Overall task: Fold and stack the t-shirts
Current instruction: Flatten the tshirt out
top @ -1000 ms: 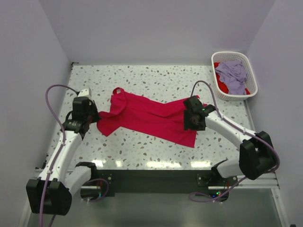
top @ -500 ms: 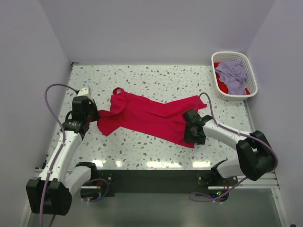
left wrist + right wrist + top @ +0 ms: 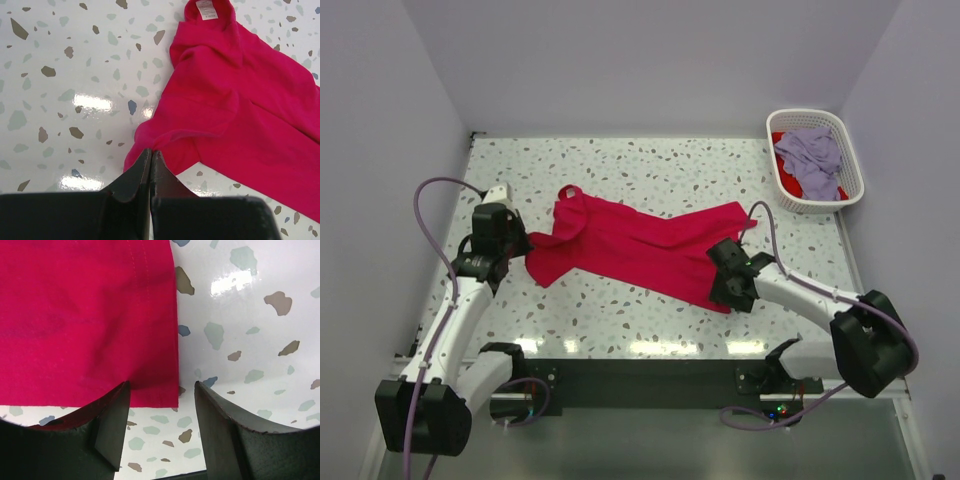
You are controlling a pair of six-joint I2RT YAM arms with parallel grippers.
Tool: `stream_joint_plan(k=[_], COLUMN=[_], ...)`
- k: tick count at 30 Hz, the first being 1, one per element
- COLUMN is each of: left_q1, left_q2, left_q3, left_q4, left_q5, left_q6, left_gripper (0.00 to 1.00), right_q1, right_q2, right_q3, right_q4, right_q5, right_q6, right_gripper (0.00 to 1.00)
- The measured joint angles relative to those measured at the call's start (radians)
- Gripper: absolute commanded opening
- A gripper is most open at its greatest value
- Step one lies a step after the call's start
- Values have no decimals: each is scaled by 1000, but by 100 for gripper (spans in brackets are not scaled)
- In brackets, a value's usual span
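Observation:
A crimson red t-shirt [image 3: 630, 245] lies spread across the speckled table, collar at the far left. My left gripper [image 3: 520, 248] is shut on its near left edge; in the left wrist view the closed jaws [image 3: 151, 152] pinch bunched red cloth [image 3: 240, 100]. My right gripper [image 3: 728, 290] is open low over the shirt's near right hem corner. In the right wrist view [image 3: 161, 385] one finger is over the red cloth [image 3: 85, 315] and the other over bare table. A lavender t-shirt [image 3: 810, 152] lies in the basket on top of more red cloth [image 3: 790, 186].
The white slotted basket [image 3: 817, 206] stands at the far right corner of the table [image 3: 620, 160]. Pale walls close in the table on the left, back and right. Cables loop off both arms.
My right gripper has moved from the middle of the shirt's right end toward me, down to its near right hem corner. The far right corner now lies uncovered. The left arm has not moved.

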Motion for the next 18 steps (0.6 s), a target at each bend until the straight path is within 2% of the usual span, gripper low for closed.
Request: stream_joint_plan(k=[10, 18], left_q1=[0, 6], left_q2=[0, -2], left_q3=[0, 0], left_q4=[0, 0], left_q5=[1, 4], left_q6=[0, 0], left_gripper=[0, 0], right_q1=[0, 0], right_q2=[-106, -90], right_q3=[0, -62], right_q4=[-45, -3], right_q5=[8, -15], right_q6=[19, 57], right_gripper=[55, 49])
